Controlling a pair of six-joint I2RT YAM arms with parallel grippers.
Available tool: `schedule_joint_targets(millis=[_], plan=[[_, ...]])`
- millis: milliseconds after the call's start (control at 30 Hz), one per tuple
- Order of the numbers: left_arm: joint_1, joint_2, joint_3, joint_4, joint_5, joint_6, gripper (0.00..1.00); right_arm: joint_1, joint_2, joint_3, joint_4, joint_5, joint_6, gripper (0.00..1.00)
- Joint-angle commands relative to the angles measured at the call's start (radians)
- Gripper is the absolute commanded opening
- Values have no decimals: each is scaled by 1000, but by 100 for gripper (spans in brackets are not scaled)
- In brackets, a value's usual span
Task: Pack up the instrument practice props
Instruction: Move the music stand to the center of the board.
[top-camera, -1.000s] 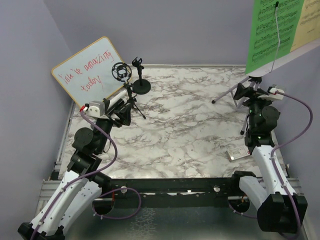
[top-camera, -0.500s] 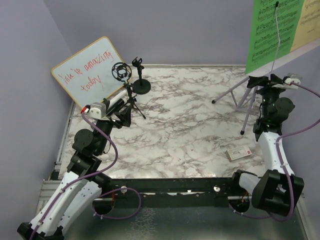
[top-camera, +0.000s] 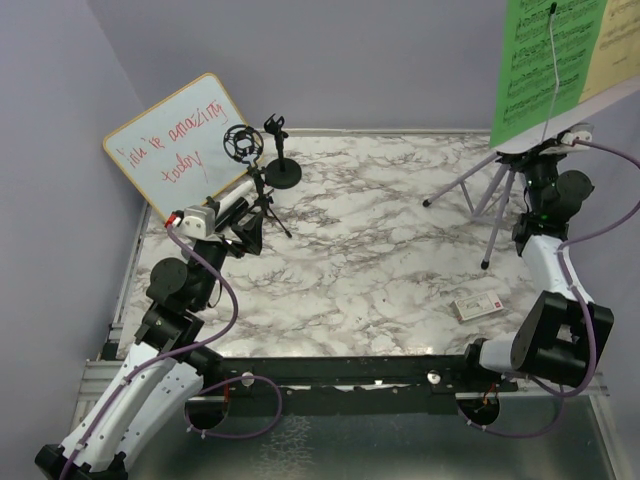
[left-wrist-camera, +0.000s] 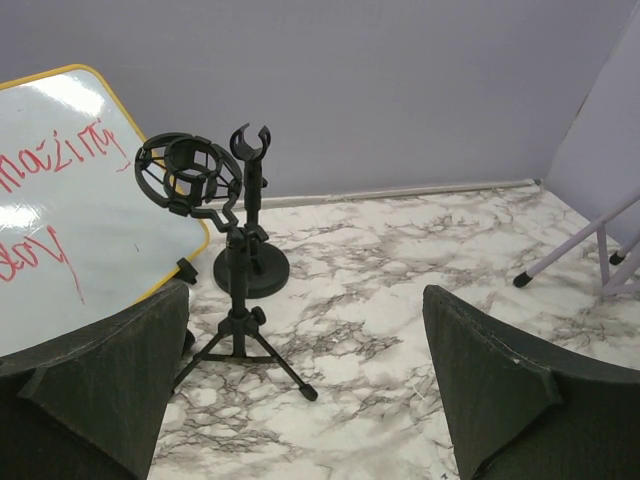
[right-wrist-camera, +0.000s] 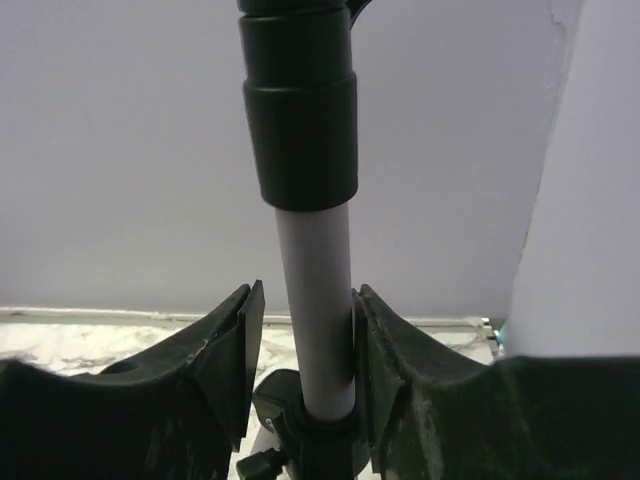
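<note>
Lilac walls (top-camera: 350, 60) are closing in a marble-print tabletop (top-camera: 380, 250) on a metal frame (top-camera: 350, 370), suggesting a robot lab booth.

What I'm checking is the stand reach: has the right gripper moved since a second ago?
Yes. The right gripper has moved away from the white device, back and rightward, to straddle the music stand's pole.

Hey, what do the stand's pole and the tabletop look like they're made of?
Pole: smooth lilac-grey tube, likely painted metal, with an even matte sheen; its black collar looks like plastic. Tabletop: marble-patterned, grey veins on white; real stone or printed laminate, cannot tell.
</note>
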Motion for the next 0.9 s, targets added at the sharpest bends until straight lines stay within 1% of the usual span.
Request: schedule_joint_targets(millis=[0, 167, 200, 233, 300, 367, 433, 567, 667, 733, 800, 867], plan=[[-3, 6, -13, 1, 10, 23, 99, 4, 28, 61, -32, -176, -21, 37], [1, 16, -12, 0, 13, 22, 99, 11, 43, 114, -121, -328, -25, 9], [3, 18, -11, -3, 16, 22, 99, 22, 43, 120, -134, -337, -26, 3], [3, 21, -9, -4, 17, 21, 99, 40, 40, 123, -154, -326, -42, 1], [7, 25, -7, -5, 18, 16, 99, 93, 29, 125, -199, -273, -92, 0], [10, 30, -7, -4, 20, 13, 99, 149, 23, 120, -204, -209, -114, 1], [13, 37, -6, -5, 21, 12, 99, 197, 19, 102, -175, -165, -95, 0], [27, 55, -1, -8, 35, 2, 99, 310, 2, 64, -130, 19, -118, 1], [38, 62, 0, -6, 45, -9, 99, 420, 3, 44, -92, 158, -125, 1], [46, 67, 2, -7, 51, -12, 99, 482, 9, 24, -41, 255, -145, 1], [52, 69, 3, -7, 53, -16, 99, 522, 24, 7, 19, 332, -122, 0], [59, 72, 4, -6, 55, -19, 99, 566, 43, 18, 33, 408, -107, 0]])
